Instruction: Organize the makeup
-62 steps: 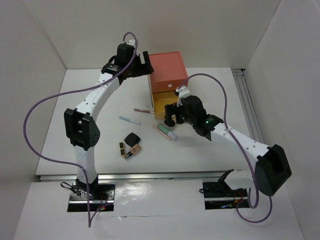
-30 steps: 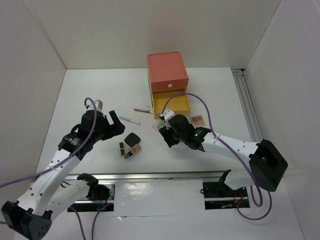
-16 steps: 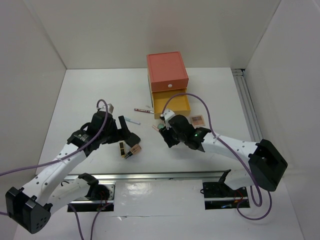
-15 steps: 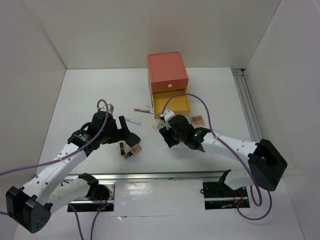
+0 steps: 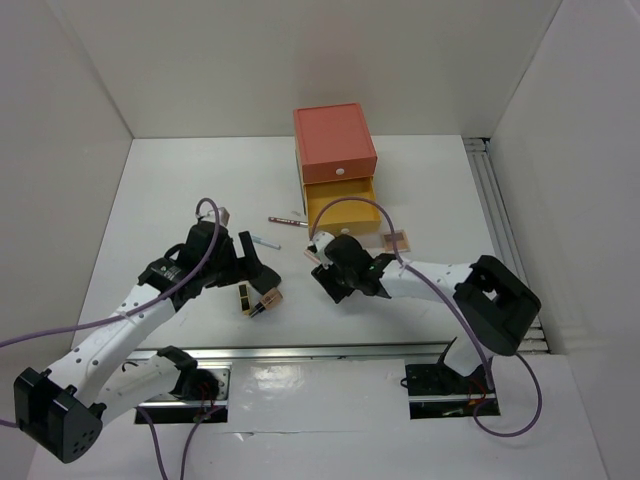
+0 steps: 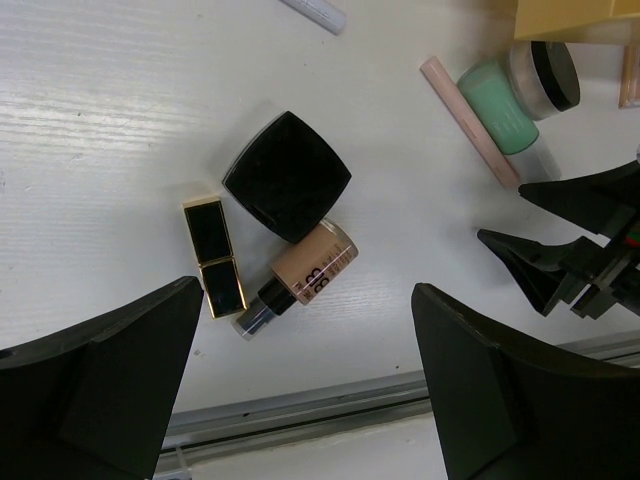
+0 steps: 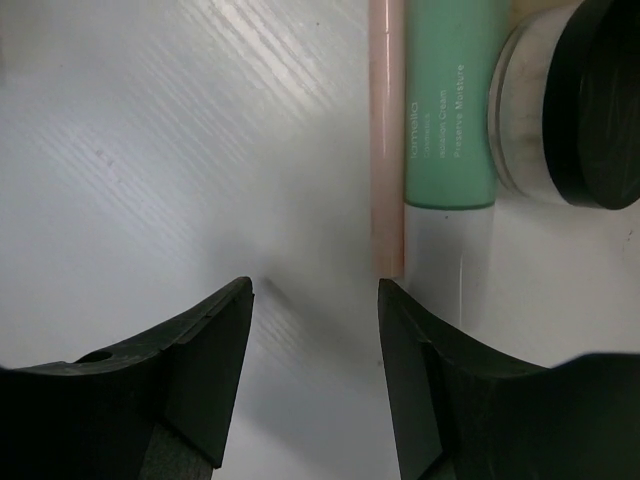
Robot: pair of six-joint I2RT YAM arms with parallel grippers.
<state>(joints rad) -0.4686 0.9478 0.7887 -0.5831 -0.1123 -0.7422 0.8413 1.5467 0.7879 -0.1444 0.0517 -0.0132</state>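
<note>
In the left wrist view a black square compact (image 6: 288,176), a gold-black lipstick (image 6: 214,257) and a beige foundation tube (image 6: 300,277) lie together on the white table. My left gripper (image 6: 306,292) hovers over them, wide open and empty; from above it (image 5: 255,272) hides part of the compact. To the right lie a pink pencil (image 7: 386,130), a mint tube (image 7: 450,100) and a round black-lidded pot (image 7: 570,100) side by side. My right gripper (image 7: 315,290) is open just short of the pencil's near end, holding nothing.
The coral drawer box (image 5: 335,140) stands at the back with its yellow drawer (image 5: 343,213) pulled open. A pink palette (image 5: 397,239) lies right of the drawer, a dark pencil (image 5: 288,221) left of it, and a light-blue pencil (image 6: 315,12) nearby. A metal rail (image 6: 300,410) runs along the near edge.
My left gripper has swung nearer and now covers part of the compact. My right arm has folded in, and its gripper has shifted slightly left and nearer, its jaws a little narrower.
</note>
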